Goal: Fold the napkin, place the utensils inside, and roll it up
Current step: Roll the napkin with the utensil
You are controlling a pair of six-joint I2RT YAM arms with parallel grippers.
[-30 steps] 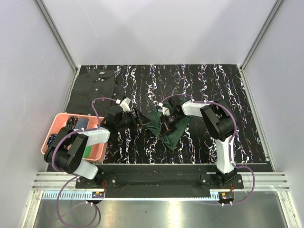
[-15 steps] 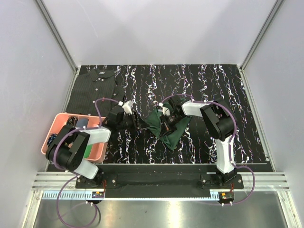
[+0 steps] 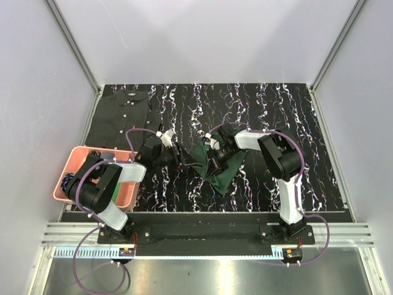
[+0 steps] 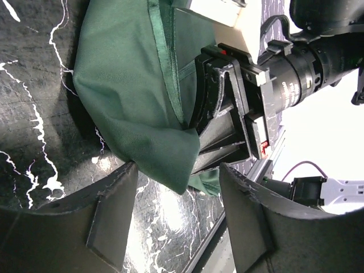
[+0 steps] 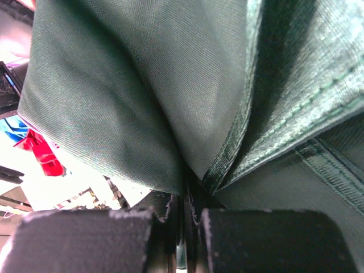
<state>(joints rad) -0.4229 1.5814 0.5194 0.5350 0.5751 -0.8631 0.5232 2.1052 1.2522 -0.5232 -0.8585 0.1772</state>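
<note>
Top camera: the dark green napkin (image 3: 220,167) lies bunched on the black marbled counter (image 3: 258,110), well to the right of the pink bin (image 3: 80,151). A pinstriped button shirt (image 3: 120,114) lies just beyond the bin. The left claw (image 3: 179,157) sits between bin and napkin, and the right claw (image 3: 215,157) is at the cloth.

Left wrist: the left claw (image 4: 177,216) is spread wide and released. Its fingers (image 4: 108,222) are empty, with the napkin's (image 4: 131,85) drooping corner just ahead of the gap.

Right wrist: the right claw (image 5: 185,230) is clenched on a hemmed napkin (image 5: 131,85) fold.
</note>
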